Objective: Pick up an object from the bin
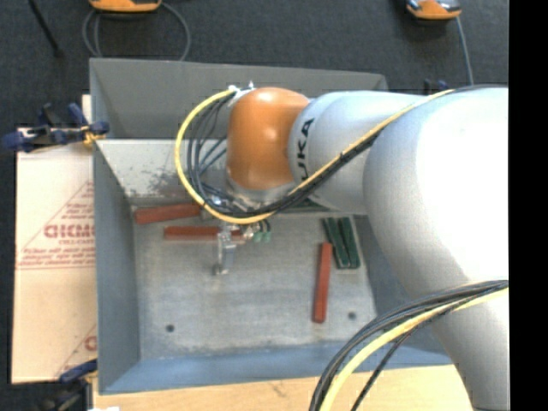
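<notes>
Bin [116,298]: grey metal, floor largely bare, a few loose items on it.

Left of the claw: two short red sticks lie nearly flat and roughly parallel, near the back of the floor. The upper stick [167,215] lies further left and slightly behind. The lower stick [190,232] lies just in front of it, and its right end runs up to the claw. Whether that end touches the claw cannot be told.

Claw [223,264]: it hangs over the floor, left of centre and towards the back, pointing down, with its tip low near the floor. Whether it is open or closed cannot be told; the view does not separate its two sides. Nothing is seen gripped in it. The nearest item is the lower stick, immediately to its left and level with its upper part.

Above the claw: the orange cover [261,135] on the wrist, with yellow and dark cables [193,157] looping round its left side. The white arm [411,187] extends away to the right.

Just right of the claw: a small green piece [261,234], partly hidden under the wrist; its shape cannot be told.

Further right, well apart from the claw: a long red stick [322,282], standing nearly straight front to back. Just right of and beyond its upper end lie two dark green strips side by side, slightly tilted, close to the arm.
</notes>
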`<state>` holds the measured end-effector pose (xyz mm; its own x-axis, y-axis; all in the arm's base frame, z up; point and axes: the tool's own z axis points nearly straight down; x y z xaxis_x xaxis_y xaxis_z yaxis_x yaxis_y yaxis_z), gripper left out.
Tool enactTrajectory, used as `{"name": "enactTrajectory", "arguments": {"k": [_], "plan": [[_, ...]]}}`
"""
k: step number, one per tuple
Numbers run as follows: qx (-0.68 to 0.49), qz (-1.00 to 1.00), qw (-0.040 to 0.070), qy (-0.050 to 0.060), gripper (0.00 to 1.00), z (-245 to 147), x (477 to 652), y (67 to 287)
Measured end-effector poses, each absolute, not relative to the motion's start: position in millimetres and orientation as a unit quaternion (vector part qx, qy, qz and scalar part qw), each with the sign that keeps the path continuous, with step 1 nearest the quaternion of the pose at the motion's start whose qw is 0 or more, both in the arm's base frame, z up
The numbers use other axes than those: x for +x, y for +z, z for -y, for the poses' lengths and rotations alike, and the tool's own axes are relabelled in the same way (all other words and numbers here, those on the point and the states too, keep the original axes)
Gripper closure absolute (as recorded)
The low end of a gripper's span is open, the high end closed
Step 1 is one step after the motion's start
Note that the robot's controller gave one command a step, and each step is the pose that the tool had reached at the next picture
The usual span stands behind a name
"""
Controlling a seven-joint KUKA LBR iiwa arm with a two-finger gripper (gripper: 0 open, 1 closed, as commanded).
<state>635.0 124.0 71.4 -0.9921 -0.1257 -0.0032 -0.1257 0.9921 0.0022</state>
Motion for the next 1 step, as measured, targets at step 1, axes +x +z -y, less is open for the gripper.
{"name": "enactTrajectory", "arguments": {"k": [1], "plan": [[-0.062,-0.998,0.002,0.001,1.0,-123.7,635.5,71.5]]}}
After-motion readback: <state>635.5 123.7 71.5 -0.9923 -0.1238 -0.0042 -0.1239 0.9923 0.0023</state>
